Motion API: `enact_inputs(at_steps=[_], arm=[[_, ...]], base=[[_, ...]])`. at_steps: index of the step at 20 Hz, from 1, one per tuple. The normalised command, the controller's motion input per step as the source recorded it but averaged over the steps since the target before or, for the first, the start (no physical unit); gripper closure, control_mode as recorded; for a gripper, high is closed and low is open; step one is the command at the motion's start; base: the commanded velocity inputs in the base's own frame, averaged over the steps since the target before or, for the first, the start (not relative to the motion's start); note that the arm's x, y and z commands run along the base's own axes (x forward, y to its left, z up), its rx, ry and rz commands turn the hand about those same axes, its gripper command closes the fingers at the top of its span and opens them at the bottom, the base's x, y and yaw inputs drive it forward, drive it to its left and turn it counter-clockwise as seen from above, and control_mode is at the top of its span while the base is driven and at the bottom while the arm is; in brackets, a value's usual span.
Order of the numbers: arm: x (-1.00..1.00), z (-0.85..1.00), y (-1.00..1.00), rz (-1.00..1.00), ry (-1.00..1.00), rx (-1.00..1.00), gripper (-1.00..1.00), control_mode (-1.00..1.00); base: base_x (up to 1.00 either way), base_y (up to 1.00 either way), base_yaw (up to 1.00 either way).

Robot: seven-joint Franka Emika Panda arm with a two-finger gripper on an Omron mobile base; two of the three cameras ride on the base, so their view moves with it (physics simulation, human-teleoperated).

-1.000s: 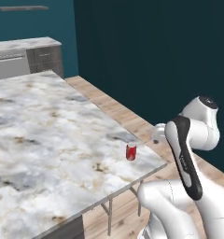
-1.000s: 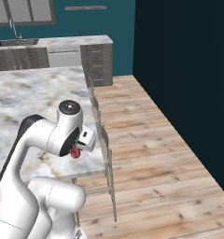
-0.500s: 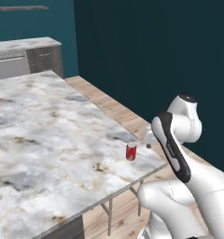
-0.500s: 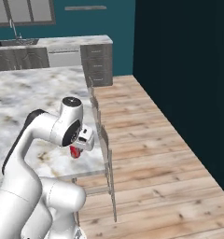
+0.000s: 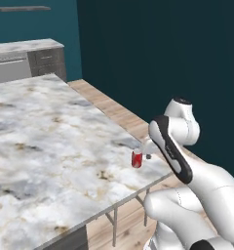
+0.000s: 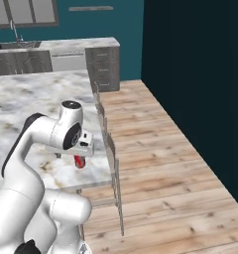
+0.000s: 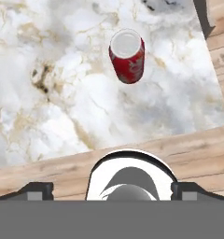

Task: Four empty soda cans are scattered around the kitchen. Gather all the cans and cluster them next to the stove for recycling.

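Note:
One red soda can (image 5: 137, 159) with a silver top stands upright on the marble island, near its corner by the wooden floor. It also shows as the can (image 6: 80, 161) and, from above, as the can (image 7: 127, 55). My gripper (image 6: 71, 155) hangs just above and beside the can, open and holding nothing. In the left base view the gripper (image 5: 147, 152) is mostly hidden behind my forearm. In the hand view the gripper (image 7: 112, 189) has its two tips spread wide at the bottom, with the can ahead of them. The stove is out of view.
The marble island (image 5: 46, 146) spreads left of the can; its edge (image 7: 132, 149) lies close behind the can. Stool backs (image 6: 109, 144) line the island's side over the wooden floor (image 6: 160, 163). A back counter (image 6: 66, 45) with a sink and grey cabinets (image 6: 105, 69) stands against the teal wall.
My arm has swung left toward the island, bringing the hand close beside the can. The can has not moved and the jaws have stayed open.

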Motion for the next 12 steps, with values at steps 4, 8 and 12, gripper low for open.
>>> enact_inputs(at_steps=[4,8,12], arm=[[0.0,-0.05,0.28,0.17,0.01,0.0,-1.0,-1.0],[0.05,-0.08,0.26,0.16,0.01,-0.01,-1.0,-1.0],[0.17,-0.12,0.1,0.13,0.02,-0.01,-1.0,-1.0]], base=[[0.0,0.0,0.0],[0.0,0.0,0.0],[0.0,0.0,0.0]])
